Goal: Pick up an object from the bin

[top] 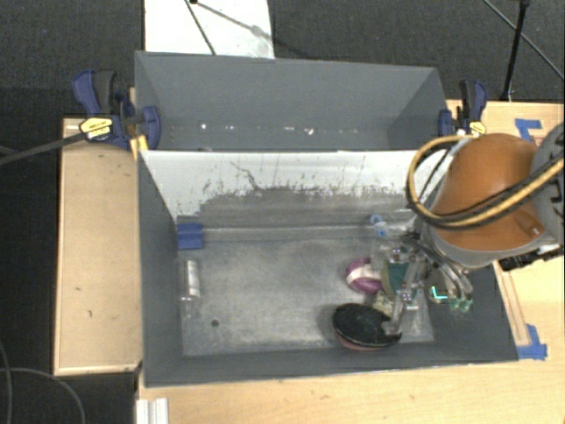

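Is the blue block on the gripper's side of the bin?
No, the blue block sits at the view's left, while the gripper is at the right by a black disc.

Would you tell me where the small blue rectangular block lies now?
In the camera view, the small blue rectangular block lies at the far-left corner of the bin, just beyond the clear cylindrical vial, left of the gripper.

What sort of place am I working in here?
Probably a robot-picking test rig in a lab: a grey metal bin, loose things like a blue block and a black disc, the tool inside it.
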`<state>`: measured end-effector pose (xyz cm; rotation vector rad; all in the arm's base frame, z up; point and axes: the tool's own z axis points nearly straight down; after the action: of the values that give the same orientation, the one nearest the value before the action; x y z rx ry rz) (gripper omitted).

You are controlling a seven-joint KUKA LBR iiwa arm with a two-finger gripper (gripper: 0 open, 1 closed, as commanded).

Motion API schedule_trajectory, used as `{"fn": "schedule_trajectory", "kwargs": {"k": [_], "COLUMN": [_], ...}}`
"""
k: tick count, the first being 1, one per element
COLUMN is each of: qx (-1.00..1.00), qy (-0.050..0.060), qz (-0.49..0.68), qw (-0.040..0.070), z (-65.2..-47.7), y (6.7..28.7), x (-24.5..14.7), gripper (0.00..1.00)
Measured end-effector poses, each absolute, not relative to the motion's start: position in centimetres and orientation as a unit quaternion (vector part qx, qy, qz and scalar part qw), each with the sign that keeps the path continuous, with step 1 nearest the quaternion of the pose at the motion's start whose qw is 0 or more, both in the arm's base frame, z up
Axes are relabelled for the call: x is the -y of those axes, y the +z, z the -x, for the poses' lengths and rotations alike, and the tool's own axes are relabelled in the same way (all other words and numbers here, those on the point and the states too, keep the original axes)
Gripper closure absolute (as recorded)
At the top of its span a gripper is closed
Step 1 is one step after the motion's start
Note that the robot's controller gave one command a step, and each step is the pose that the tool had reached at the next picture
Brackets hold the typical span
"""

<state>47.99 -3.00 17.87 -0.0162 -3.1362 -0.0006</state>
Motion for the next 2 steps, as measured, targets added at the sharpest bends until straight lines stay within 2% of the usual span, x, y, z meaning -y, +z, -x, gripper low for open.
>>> {"fn": "schedule_trajectory", "kwargs": {"k": [1,2], "qx": [0.992,0.923], "qy": [0.000,-0.001], "qz": [-0.127,-0.385], "qw": [0.004,0.002], "z": [-48.6,-48.2], "y": [8.5,7.2], "x": [0.6,0.5], "gripper": [0.00,0.00]}}
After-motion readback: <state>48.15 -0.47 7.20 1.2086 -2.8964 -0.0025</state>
